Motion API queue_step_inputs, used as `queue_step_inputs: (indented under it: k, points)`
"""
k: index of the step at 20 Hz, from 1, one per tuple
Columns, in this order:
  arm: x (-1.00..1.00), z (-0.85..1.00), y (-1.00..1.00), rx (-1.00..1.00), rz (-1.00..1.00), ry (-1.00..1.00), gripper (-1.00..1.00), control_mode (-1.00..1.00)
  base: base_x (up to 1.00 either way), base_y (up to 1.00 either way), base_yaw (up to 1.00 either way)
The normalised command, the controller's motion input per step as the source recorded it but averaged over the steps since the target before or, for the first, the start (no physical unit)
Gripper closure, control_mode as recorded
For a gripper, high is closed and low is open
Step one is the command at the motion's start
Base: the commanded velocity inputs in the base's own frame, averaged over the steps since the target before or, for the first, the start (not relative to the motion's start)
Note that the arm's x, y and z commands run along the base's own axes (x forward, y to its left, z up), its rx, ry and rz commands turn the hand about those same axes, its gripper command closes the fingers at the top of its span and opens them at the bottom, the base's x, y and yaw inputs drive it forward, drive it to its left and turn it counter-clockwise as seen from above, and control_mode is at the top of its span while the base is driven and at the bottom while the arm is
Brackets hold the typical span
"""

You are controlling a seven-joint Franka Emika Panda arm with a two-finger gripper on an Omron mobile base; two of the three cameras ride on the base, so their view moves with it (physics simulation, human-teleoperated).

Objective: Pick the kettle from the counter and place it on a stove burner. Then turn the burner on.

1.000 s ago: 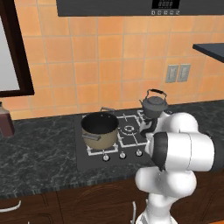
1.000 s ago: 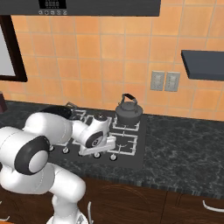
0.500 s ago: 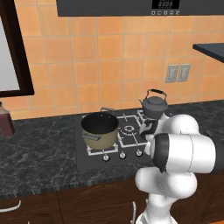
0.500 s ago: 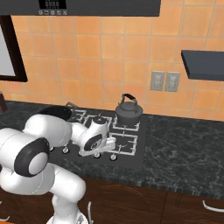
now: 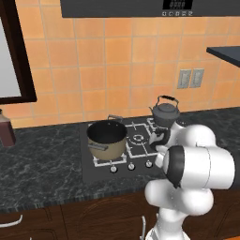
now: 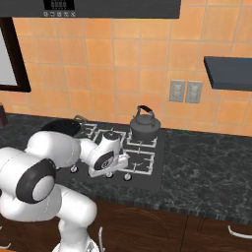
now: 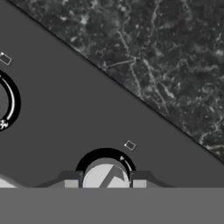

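Nearest, in the hand view: gripper (image 7: 105,183) pinching a round silver stove knob (image 7: 105,174), one dark fingertip (image 7: 71,180) pressed to each side, the knob's ridge running diagonally, black cooktop (image 7: 87,113) glass around it and speckled counter (image 7: 166,57) beyond the glass edge. From the right base view: hand low over the front row of knobs at the cooktop's front edge, fingers hidden under the wrist. Farther back: kettle (image 6: 144,126) upright on the stove burner (image 6: 147,140) at the rear right, arched handle on top; spout seen in the left base view, aimed left toward the tan pot (image 5: 107,139). Behind: orange tile wall (image 5: 117,65).
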Motion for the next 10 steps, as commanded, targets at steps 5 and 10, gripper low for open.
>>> queue_step_inputs:
  k: [5, 10]
  points:
    - [-0.26, -0.13, 0.02, 0.00, 0.50, 0.00, 1.00, -1.00, 0.00, 0.00, 0.00]
    - [-0.21, -0.22, 0.01, -0.01, 0.57, 0.00, 1.00, -1.00, 0.00, 0.00, 0.00]
